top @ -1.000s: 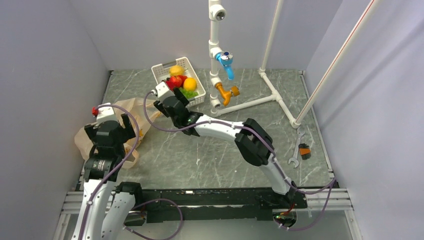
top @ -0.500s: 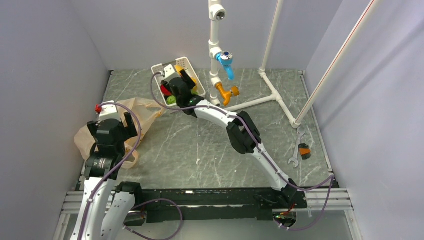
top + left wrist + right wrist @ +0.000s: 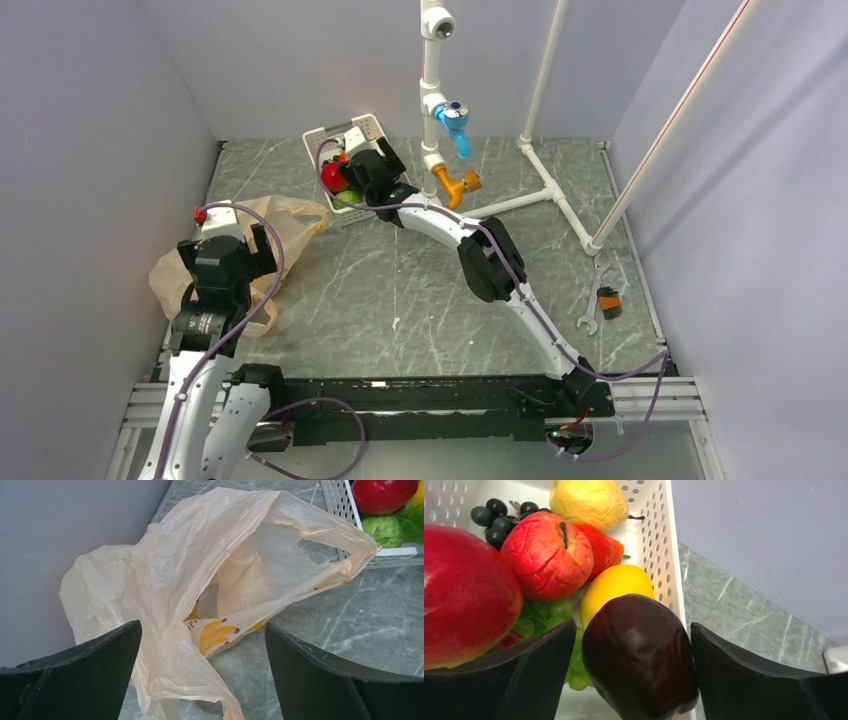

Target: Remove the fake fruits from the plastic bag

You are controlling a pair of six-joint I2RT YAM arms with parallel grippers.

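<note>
We found the right gripper [image 3: 631, 630] low over the white basket [image 3: 659, 525], the dark maroon fruit [image 3: 639, 655] standing between its fingers with its long axis along them, not across. The fingers sat just beside the fruit's flanks, and they were opening to let it go. It rested against the yellow lemon [image 3: 611, 587], above the green grape bunch [image 3: 544, 612], with the red apple [image 3: 546, 555] just behind. We judged that lifting straight back along that axis would clear it.

The left gripper [image 3: 202, 630] hung spread wide, holding nothing, over the plastic bag [image 3: 170, 565]. The bag lay ahead of and below it, its mouth turned toward the basket and one handle touching the basket's corner. The left arm was plainly the nearer to the bag; the right was well apart from it.

The top view hid the maroon fruit under the right wrist, and only the right wrist camera showed it. The left wrist camera looked into the bag's mouth, where we saw only yellow print and no fruit shape, so we judged the bag emptied
</note>
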